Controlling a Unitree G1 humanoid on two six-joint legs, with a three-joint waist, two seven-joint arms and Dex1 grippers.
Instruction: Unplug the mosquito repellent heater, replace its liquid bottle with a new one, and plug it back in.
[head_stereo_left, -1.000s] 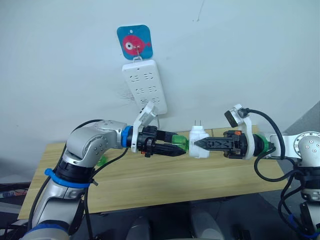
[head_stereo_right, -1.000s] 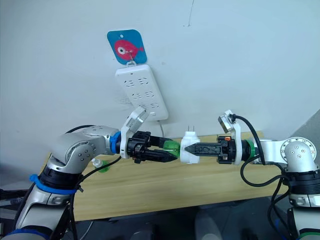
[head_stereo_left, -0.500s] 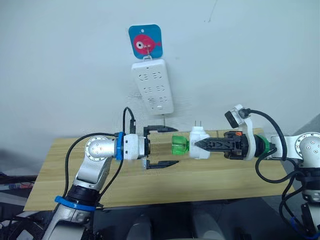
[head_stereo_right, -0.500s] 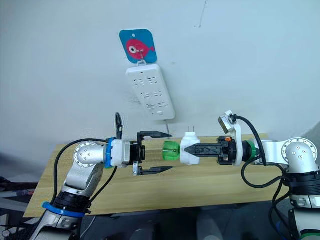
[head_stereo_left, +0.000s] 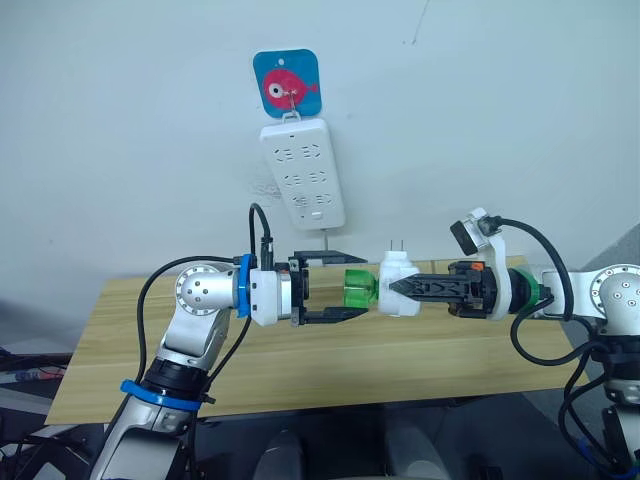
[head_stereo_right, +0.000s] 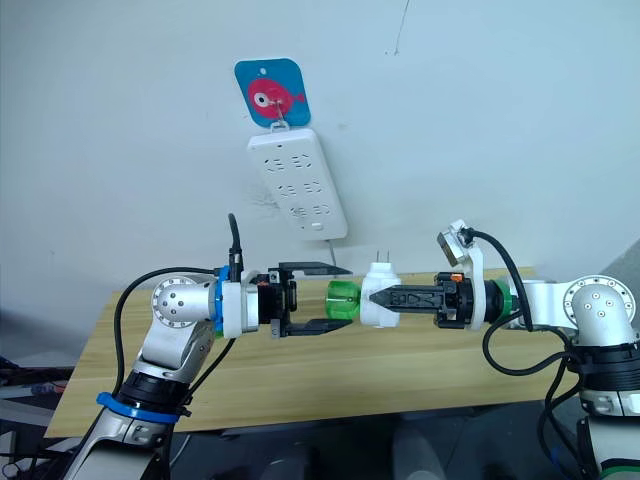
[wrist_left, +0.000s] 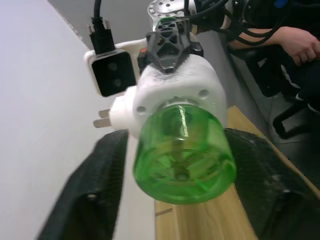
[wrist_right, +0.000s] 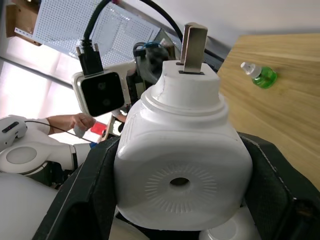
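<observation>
Heater (head_stereo_left: 398, 284) clamped by right pincer (head_stereo_left: 392, 288); left pincer (head_stereo_left: 358, 286) spread, apparently flanking bottle (head_stereo_left: 357, 289).

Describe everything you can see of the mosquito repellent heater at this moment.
The mosquito repellent heater is a small, rounded, white plastic unit held in mid-air above the wooden table, unplugged. Two metal prongs stick up from it, and its face has a round vent hole. The right gripper is shut on it. A green translucent bottle projects from one end, between the open fingers of the left gripper.
</observation>
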